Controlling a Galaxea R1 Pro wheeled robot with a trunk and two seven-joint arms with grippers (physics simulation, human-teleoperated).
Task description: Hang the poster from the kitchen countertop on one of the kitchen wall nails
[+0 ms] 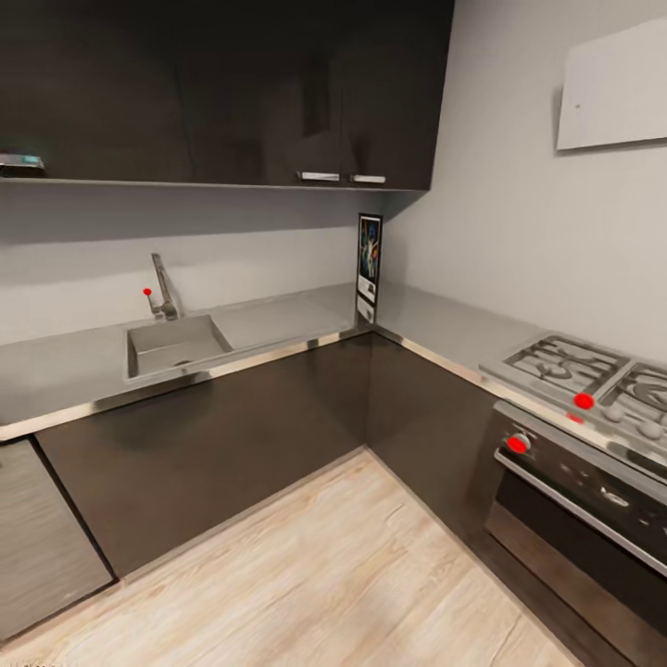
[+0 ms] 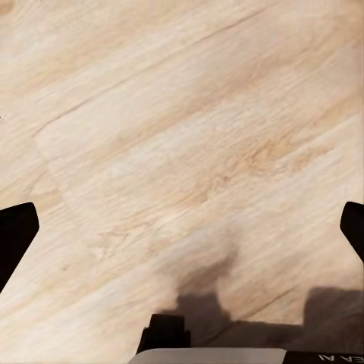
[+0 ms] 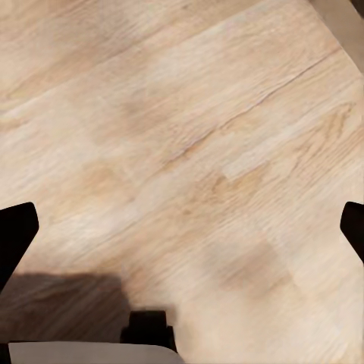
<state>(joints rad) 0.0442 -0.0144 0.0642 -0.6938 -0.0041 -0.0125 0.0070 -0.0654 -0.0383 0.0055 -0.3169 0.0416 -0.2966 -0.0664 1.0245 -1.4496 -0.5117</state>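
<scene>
The poster stands upright in the inner corner of the L-shaped grey worktop, leaning against the pale wall below the dark upper cabinets. Its black frame, white border and dark blue picture can be made out in the head view, though the figures are too small to read. Along the worktop's left run sits the steel sink with its tap (a small red knob shows beside the tap). On the right run lies the gas hob, with the oven under it and red knobs along its front. A pale flat panel hangs high on the right wall. Dark brown base cabinets run under the worktop, and light wooden floor spreads in front.

Both wrist views look down at that floor. The left gripper has its dark fingers at the picture's two side edges, spread wide with nothing between them. The right gripper stands the same way, its fingers far apart and holding nothing.
</scene>
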